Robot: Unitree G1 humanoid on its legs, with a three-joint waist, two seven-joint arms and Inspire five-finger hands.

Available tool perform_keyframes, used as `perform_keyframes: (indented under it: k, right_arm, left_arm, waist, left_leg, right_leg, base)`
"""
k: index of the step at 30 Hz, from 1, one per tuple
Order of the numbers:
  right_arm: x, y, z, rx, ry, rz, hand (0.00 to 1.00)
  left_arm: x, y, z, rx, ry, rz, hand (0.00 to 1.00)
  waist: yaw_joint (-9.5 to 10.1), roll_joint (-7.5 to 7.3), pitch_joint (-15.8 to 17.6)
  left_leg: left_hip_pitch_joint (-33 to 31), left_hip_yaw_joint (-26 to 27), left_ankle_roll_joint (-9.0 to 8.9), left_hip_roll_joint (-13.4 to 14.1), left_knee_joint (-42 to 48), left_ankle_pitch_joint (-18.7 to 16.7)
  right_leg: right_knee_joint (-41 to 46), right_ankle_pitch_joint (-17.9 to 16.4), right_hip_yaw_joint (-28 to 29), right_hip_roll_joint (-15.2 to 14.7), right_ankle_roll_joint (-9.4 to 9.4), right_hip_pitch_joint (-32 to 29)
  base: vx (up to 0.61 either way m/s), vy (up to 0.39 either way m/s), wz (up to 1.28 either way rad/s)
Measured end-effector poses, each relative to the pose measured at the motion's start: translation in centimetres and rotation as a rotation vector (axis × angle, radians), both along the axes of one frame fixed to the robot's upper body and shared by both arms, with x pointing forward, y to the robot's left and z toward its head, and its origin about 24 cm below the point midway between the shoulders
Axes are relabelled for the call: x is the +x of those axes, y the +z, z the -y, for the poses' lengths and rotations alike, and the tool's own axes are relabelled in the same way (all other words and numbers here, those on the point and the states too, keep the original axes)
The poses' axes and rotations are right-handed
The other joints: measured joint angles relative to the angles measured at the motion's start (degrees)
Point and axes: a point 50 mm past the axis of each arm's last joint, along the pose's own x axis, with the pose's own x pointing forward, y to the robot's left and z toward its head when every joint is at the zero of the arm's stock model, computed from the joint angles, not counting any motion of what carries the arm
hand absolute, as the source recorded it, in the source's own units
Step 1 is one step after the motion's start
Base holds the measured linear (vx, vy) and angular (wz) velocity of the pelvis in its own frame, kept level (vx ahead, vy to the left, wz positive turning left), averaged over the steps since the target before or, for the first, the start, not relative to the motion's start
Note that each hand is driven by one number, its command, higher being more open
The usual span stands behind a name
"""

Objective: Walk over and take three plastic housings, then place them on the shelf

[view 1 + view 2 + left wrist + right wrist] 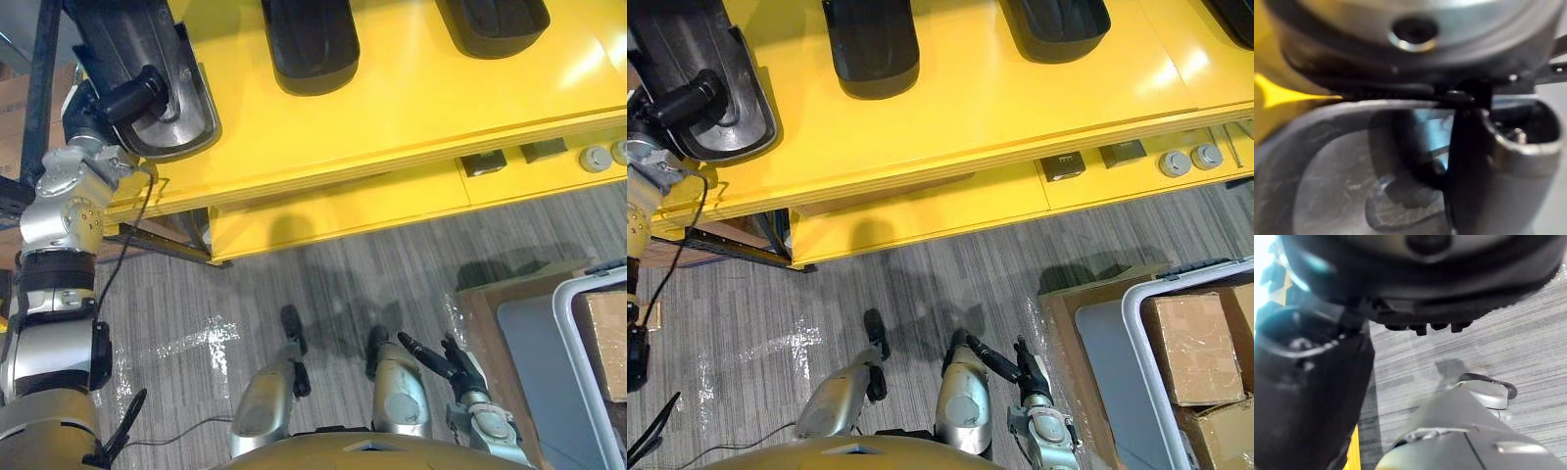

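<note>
Four black plastic housings are at the yellow shelf top (411, 108). My left hand (122, 98) reaches up to the leftmost housing (186, 117), which overhangs the shelf's front left corner. In the left wrist view its thumb (1498, 152) curls over the housing's rim (1352, 105), gripping it. The other three housings rest further back, untouched. My right hand (446, 362) hangs low over the floor with its fingers straight, holding nothing.
A lower yellow ledge (950, 201) below the shelf top carries small dark blocks (1063, 166) and round parts (1176, 162). A white-rimmed bin (1136, 323) with cardboard boxes (1190, 343) stands on the floor at the right. Grey carpet (323, 284) lies in front.
</note>
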Motion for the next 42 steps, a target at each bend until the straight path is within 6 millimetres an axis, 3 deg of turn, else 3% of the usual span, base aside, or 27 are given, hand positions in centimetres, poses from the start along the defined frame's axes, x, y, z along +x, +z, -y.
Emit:
perform_keyframes:
  k: [10, 19, 24, 27, 30, 34, 35, 37, 42]
  right_arm:
    - [-0.1, -0.1, 0.0, -0.001, -0.009, -0.014, 1.00]
    - [-0.1, 0.0, 0.0, 0.015, -0.037, -0.012, 1.00]
    - [-0.3, -0.2, -0.2, 0.019, -0.044, -0.017, 1.00]
    - [-0.9, -0.5, -0.6, 0.025, -0.063, -0.033, 1.00]
    - [-1.2, -0.9, -1.3, 0.043, -0.079, -0.046, 1.00]
    - [-2.1, -1.6, -1.6, 0.055, -0.103, -0.090, 1.00]
    - [-2.5, -1.8, -1.5, 0.056, -0.119, -0.103, 1.00]
    - [-2.7, -1.9, -1.4, 0.054, -0.130, -0.113, 1.00]
    - [-3.0, -2.0, -1.2, 0.044, -0.136, -0.115, 1.00]
  left_arm:
    - [-0.1, 1.4, -2.6, 0.256, 0.189, -0.121, 1.00]
    - [-0.3, 1.8, -4.3, 0.239, 0.321, -0.177, 1.00]
    - [-0.2, 1.7, -4.0, 0.152, 0.344, -0.116, 1.00]
    - [0.2, 3.0, -2.2, 0.110, 0.298, -0.001, 1.00]
    - [0.0, 5.9, 0.4, 0.069, 0.185, 0.204, 1.00]
    - [-1.7, 8.5, 5.5, 0.057, -0.104, 0.456, 1.00]
    - [-2.3, 8.4, 7.1, 0.071, -0.188, 0.487, 1.00]
    - [-2.7, 7.6, 8.6, 0.076, -0.274, 0.496, 1.00]
    - [-2.2, 5.2, 9.6, 0.061, -0.370, 0.442, 1.00]
  waist:
    - [-0.31, -0.37, 0.78]
    - [-0.73, -0.38, 0.78]
    - [-0.74, -0.47, 0.73]
    - [-0.07, -0.54, 0.66]
    - [0.31, -0.53, 0.55]
    - [0.81, 0.47, -3.84]
    - [1.02, 0.90, -5.21]
    - [1.19, 1.66, -7.31]
    - [1.31, 4.55, -11.83]
  left_leg:
    - [1.04, 1.60, -0.78, 1.09, -0.03, -0.75]
    - [2.56, 1.97, -1.13, 1.51, -0.01, -1.64]
    - [4.41, 1.61, -0.96, 1.68, 0.20, -1.48]
    - [5.80, 1.55, -0.94, 1.65, 0.25, -1.46]
    - [7.51, 1.35, -0.93, 1.87, 0.26, -1.45]
    - [7.82, 1.46, -0.93, 1.83, 0.26, -1.45]
    - [8.60, 1.64, -0.94, 1.76, 0.24, -1.46]
    - [9.78, 2.07, -1.22, 1.83, 0.19, -1.67]
    - [10.55, 3.14, -1.84, 3.15, -0.09, -3.10]
  right_leg:
    - [-0.80, 0.18, 1.45, 0.92, 0.03, 0.70]
    - [-0.96, 0.19, 1.62, 1.37, 0.04, 2.07]
    - [-2.32, 0.20, 1.49, 1.82, 0.05, 4.66]
    - [-4.11, 0.32, 1.25, 2.07, 0.23, 7.19]
    - [-7.35, 1.39, 0.94, 2.81, 0.45, 10.64]
    - [-12.41, 3.43, -0.01, 3.27, 0.93, 13.56]
    - [-14.23, 4.27, -0.04, 3.38, 0.99, 15.13]
    - [-16.46, 5.36, 0.02, 3.79, 1.07, 17.08]
    - [-19.95, 6.35, 0.04, 5.14, 0.40, 18.88]
  base:
    - [0.02, -0.031, -0.09]
    - [0.05, -0.030, -0.02]
    - [0.07, -0.023, 0.05]
    - [0.06, -0.015, 0.09]
    - [0.04, -0.005, 0.07]
    - [0.05, 0.008, 0.02]
    - [0.06, 0.023, -0.06]
    - [0.04, 0.023, -0.13]
    - [-0.04, 0.007, -0.12]
